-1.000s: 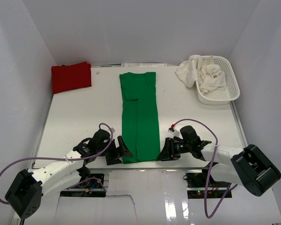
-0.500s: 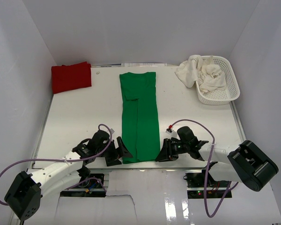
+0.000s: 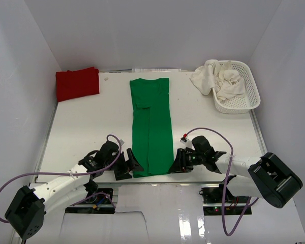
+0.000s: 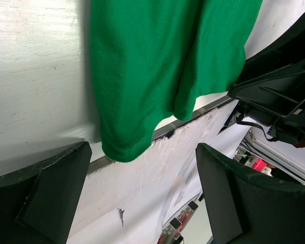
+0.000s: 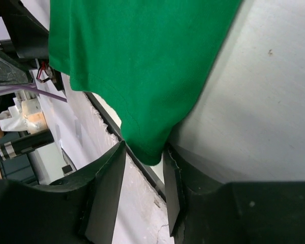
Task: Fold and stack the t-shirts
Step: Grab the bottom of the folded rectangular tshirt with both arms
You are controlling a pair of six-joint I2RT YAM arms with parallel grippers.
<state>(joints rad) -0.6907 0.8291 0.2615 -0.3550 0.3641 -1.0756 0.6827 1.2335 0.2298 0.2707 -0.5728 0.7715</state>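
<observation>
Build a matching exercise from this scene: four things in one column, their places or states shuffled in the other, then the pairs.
1. green t-shirt
2. red t-shirt
3. cream-white t-shirts
4. left gripper

A. heaped in the basket, far right
B. open, at a near corner of the green cloth
C. folded at the table's far left corner
D. laid in a long strip down the middle

Pairs: 1-D, 2-C, 3-A, 4-B.

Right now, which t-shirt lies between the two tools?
The green t-shirt, a long strip mid-table; the red t-shirt lies far left, cream t-shirts in the basket.
</observation>
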